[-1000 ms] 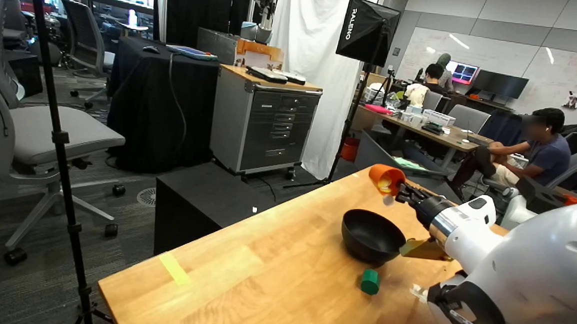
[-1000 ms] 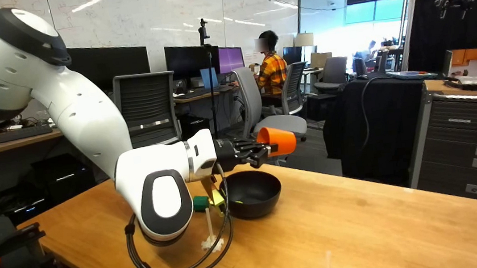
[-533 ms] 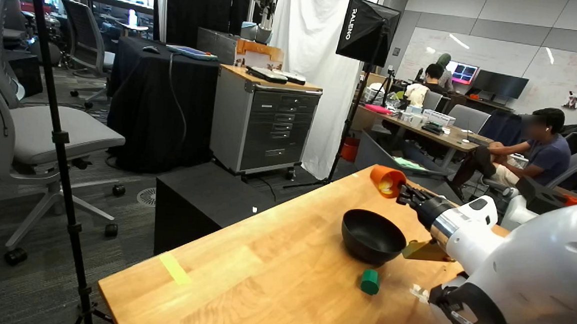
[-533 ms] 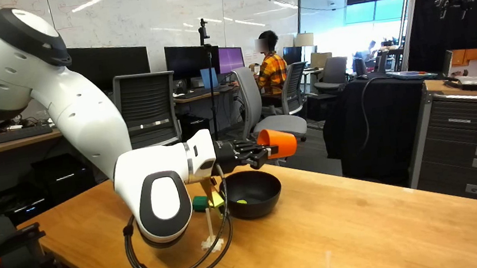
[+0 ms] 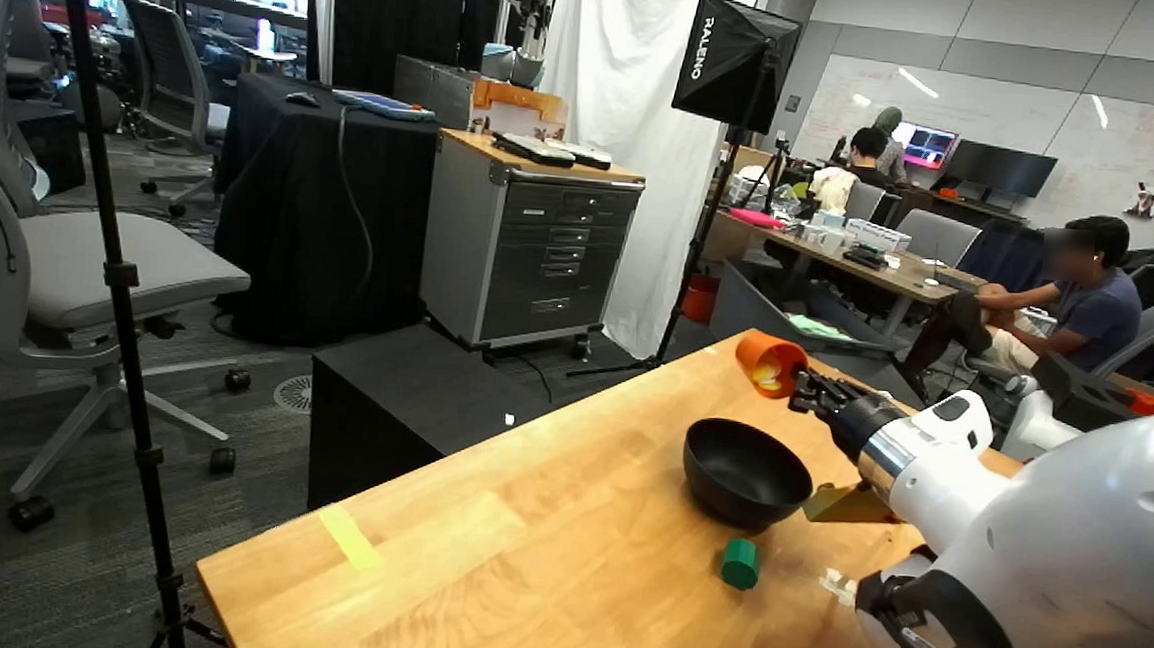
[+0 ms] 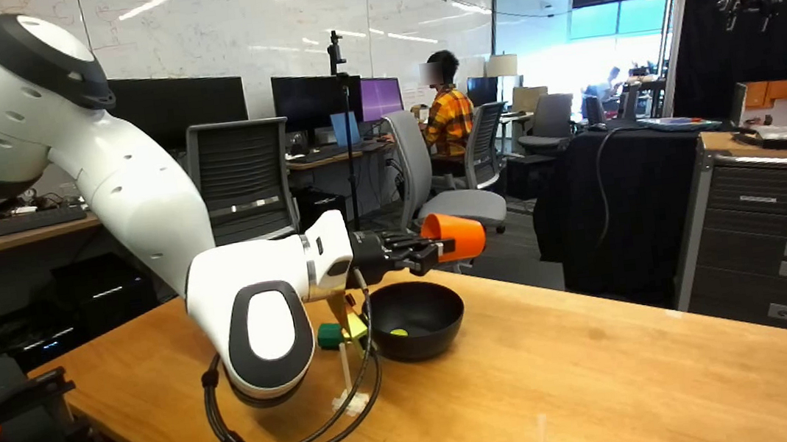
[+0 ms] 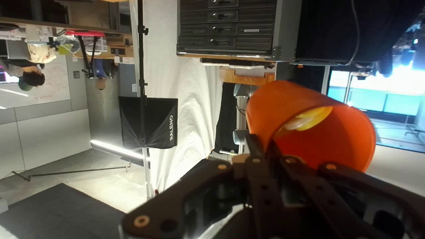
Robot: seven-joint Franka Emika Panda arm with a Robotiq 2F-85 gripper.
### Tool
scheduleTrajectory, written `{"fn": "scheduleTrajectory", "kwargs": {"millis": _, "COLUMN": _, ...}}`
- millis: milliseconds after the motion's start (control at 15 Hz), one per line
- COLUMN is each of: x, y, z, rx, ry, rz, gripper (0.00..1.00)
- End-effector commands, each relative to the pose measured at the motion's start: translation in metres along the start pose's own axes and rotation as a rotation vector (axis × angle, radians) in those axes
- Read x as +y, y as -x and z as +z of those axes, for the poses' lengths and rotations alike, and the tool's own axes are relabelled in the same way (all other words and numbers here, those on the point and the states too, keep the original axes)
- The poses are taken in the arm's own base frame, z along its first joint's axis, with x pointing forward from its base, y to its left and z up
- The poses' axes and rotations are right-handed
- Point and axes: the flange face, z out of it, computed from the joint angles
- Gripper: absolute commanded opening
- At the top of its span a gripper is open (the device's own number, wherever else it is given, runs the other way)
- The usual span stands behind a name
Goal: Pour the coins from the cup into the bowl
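Orange cup [image 6: 462, 234] you hold tilted on its side, raised off the wooden table [image 6: 604, 375], yellow and pale coins [image 7: 308, 119] inside it, your gripper [image 7: 265, 145] pinching the cup wall at the rim, black bowl [image 6: 428, 346] on the table, yellow-green disc [image 6: 398, 332] inside, green block [image 5: 740, 564] near the bowl

Cup [image 5: 757, 355], orange: I log one. Bowl [image 5: 743, 482], black: one. Claw [image 6: 442, 243]: one. Worktop [image 5: 523, 551]: one. Coins [image 7: 317, 118]: inside the cup I make out at least two on my wrist view, overlapping, exact number unclear to me; in the bowl, one yellow-green disc [image 6: 399, 332] that I see in an exterior view. Green block [image 5: 741, 564]: one. Yellow tape strip [image 5: 351, 538]: one. Softbox [image 5: 728, 61]: one. Drawer cabinet [image 5: 561, 253]: one. People [image 5: 1097, 306] that I count in an exterior view: three.
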Motion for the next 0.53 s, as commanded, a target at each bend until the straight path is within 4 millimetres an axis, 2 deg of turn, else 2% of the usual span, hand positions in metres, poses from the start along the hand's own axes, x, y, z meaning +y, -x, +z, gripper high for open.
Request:
{"fn": "scheduleTrajectory", "kwargs": {"millis": 0, "x": -0.0049, "y": -0.0089, "z": -0.0051, "rx": 0.052, "ry": -0.004, "rz": -0.027, "gripper": 0.03}}
{"fn": "scheduleTrajectory", "kwargs": {"millis": 467, "x": -0.0088, "y": -0.0156, "z": -0.008, "rx": 0.082, "ry": 0.008, "rz": -0.05, "gripper": 0.04}}
